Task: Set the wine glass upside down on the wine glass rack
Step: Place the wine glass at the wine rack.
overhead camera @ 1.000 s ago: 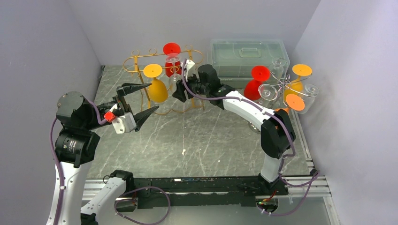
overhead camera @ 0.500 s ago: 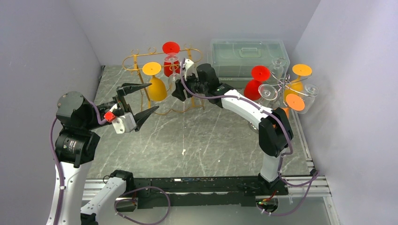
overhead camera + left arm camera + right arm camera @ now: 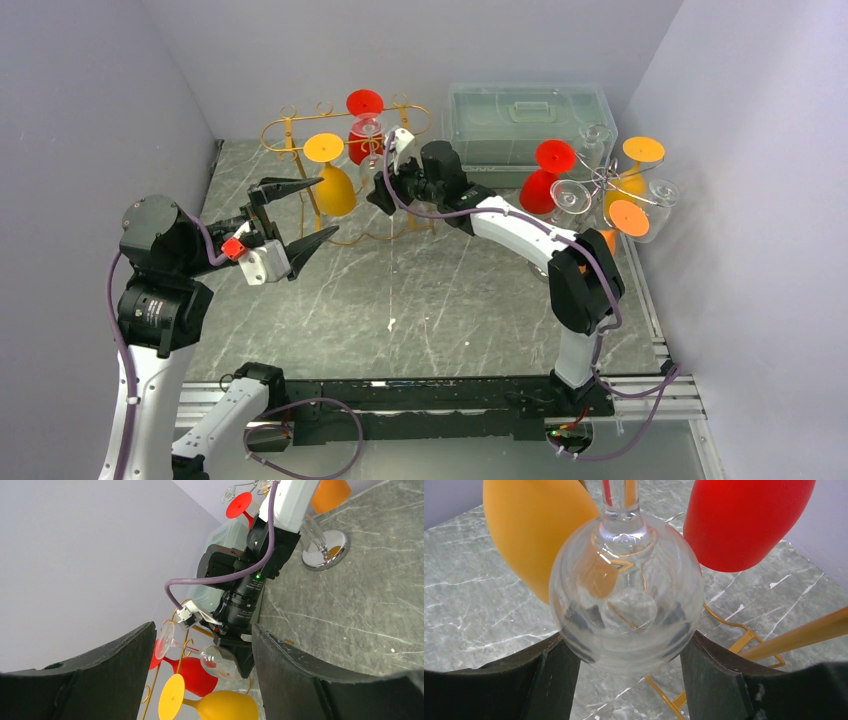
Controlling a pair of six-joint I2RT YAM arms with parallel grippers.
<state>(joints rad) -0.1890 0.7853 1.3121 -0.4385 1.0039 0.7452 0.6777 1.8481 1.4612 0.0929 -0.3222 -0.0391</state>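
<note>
At the far left part of the grey marble-patterned table (image 3: 430,290), the right gripper (image 3: 626,642) clasps the round bowl of a clear wine glass (image 3: 626,595). Its two black fingers (image 3: 549,675) press the bowl from either side. The glass is inverted, with the stem rising from the bowl and the rim facing down. It sits at the gold wire wine glass rack (image 3: 290,135), which stands near the table's far edge.

The bowl is close between two glasses already hanging there upside down. A yellow wine glass (image 3: 335,190) is on the side toward the table's left edge and a red wine glass (image 3: 362,148) on the far side. Whether the clear glass's foot is seated in the rack's rail cannot be told from these views.

The left gripper (image 3: 325,207) hangs above the table near its left edge, well apart from the rack, with its jaws spread and nothing between them.

Along the far edge, right of the rack, sits a clear plastic lidded box (image 3: 525,115). Near the far right corner a second wire stand (image 3: 600,180) carries red, orange and clear glasses.
</note>
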